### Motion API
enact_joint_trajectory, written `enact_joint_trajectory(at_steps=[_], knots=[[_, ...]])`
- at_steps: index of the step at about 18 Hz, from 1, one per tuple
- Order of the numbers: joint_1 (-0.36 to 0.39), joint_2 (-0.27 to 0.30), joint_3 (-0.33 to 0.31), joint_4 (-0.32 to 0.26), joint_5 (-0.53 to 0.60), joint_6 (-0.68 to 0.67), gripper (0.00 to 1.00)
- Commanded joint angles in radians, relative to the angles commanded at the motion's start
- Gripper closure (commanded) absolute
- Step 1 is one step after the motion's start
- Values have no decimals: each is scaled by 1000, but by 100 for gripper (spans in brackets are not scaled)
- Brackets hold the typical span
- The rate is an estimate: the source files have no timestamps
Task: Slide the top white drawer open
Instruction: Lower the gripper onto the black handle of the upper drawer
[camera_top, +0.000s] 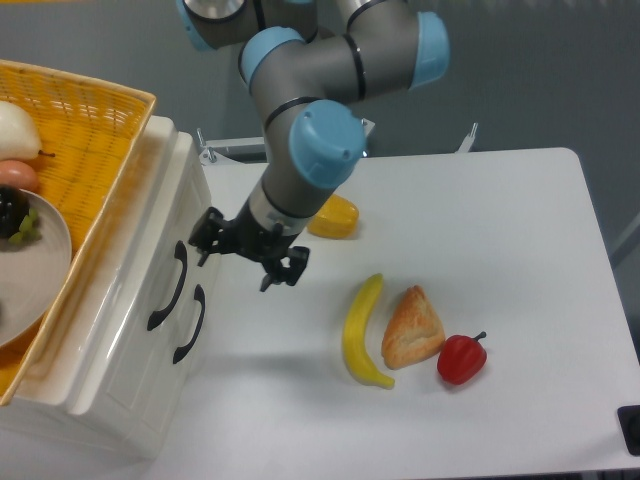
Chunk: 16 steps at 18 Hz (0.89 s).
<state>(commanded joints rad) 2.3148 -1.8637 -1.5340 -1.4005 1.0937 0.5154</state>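
The white cabinet stands at the left with both drawers closed. The top white drawer (133, 342) is the one nearer the cabinet's top, with a curved black handle (167, 285). Beside it, the lower drawer carries a like handle (190, 323). My gripper (247, 255) hangs open just right of the cabinet front, with nothing between its fingers. Its left fingertip (206, 240) is close to the upper end of the top drawer's handle; whether it touches the front I cannot tell.
A wicker basket (90, 130) with a plate (40, 262) and fruit sits on the cabinet top. On the table lie a yellow block (336, 217), a banana (362, 330), a pastry (412, 327) and a red pepper (461, 358).
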Motion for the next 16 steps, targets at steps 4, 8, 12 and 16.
enact_joint_trajectory(at_steps=[4, 8, 12, 16], knots=[[-11, -5, 14, 0, 0, -12, 3], [-11, -9, 28, 0, -2, -18, 3], [-14, -29, 46, 2, -2, -32, 3], [-25, -41, 51, 5, 0, -48, 3]])
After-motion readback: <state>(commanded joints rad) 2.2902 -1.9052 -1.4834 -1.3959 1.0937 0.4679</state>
